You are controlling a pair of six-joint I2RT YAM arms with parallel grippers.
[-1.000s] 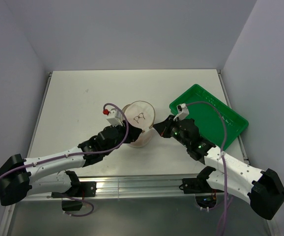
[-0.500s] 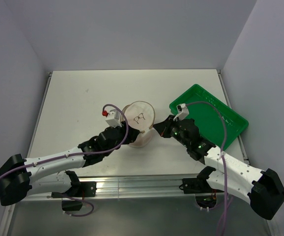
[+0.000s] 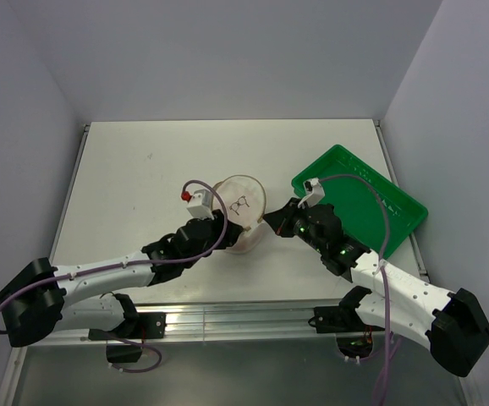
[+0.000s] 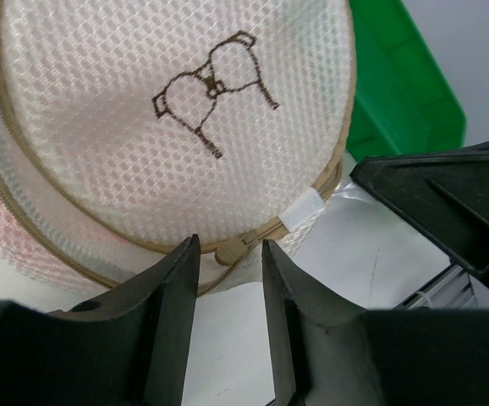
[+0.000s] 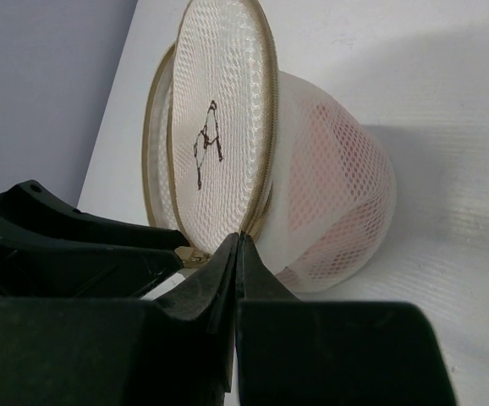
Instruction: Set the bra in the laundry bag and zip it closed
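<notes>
The laundry bag [image 3: 240, 210] is a round mesh case lying on its side, its lid disc with the small dark mark [image 4: 211, 93] facing the front. The pale pink bra [image 5: 329, 169] shows through the mesh inside it. My left gripper [image 4: 228, 254] stands open at the bag's near rim, with the tan zipper pull [image 4: 232, 249] right between its fingertips, untouched by either finger. My right gripper [image 5: 239, 241] is shut, pinching the bag's rim by the zipper seam on the right side. In the top view the left gripper [image 3: 225, 230] and right gripper [image 3: 270, 222] flank the bag.
A green rectangular tray [image 3: 359, 199] sits at the right, just behind the right arm, and shows in the left wrist view [image 4: 397, 85] too. Grey walls enclose the white table [image 3: 143, 169] on three sides.
My left gripper has sunk a little toward the bag's near rim, and its jaws have narrowed slightly. The bag's lid has shifted a little. The right gripper has held still.
</notes>
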